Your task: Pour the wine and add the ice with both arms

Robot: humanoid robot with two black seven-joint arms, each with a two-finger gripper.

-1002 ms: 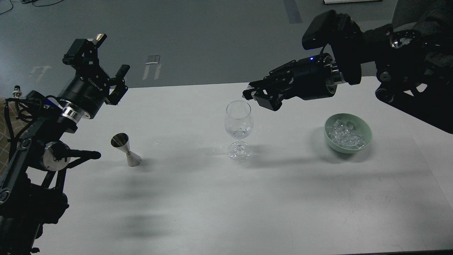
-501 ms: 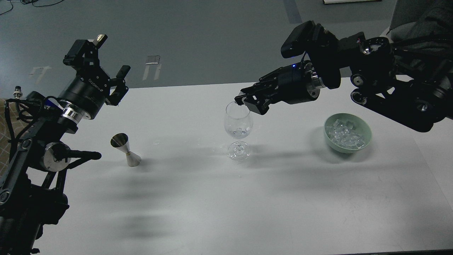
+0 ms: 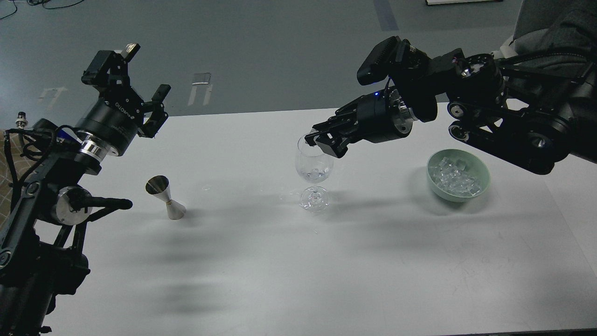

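A clear wine glass [image 3: 314, 171] stands upright at the middle of the white table [image 3: 298, 270], with a few ice cubes [image 3: 317, 174] in its bowl. My right gripper [image 3: 311, 138] hangs just over the glass's rim, its fingers drawn together on a small clear ice cube that glints at the tips. A pale green bowl [image 3: 483, 182] at the right holds several ice cubes [image 3: 454, 178]. My left gripper [image 3: 145, 74] is open and empty, raised over the table's far left. A steel jigger [image 3: 165, 196] stands below it.
The left arm's elbow and cables [image 3: 70, 205] fill the near left edge. The right arm's thick links [image 3: 513, 126] hang above the bowl. The table's far edge runs behind the glass, with grey floor beyond.
My right gripper has moved left and down from beside the glass to just over its rim, still closed. The left arm has barely shifted.
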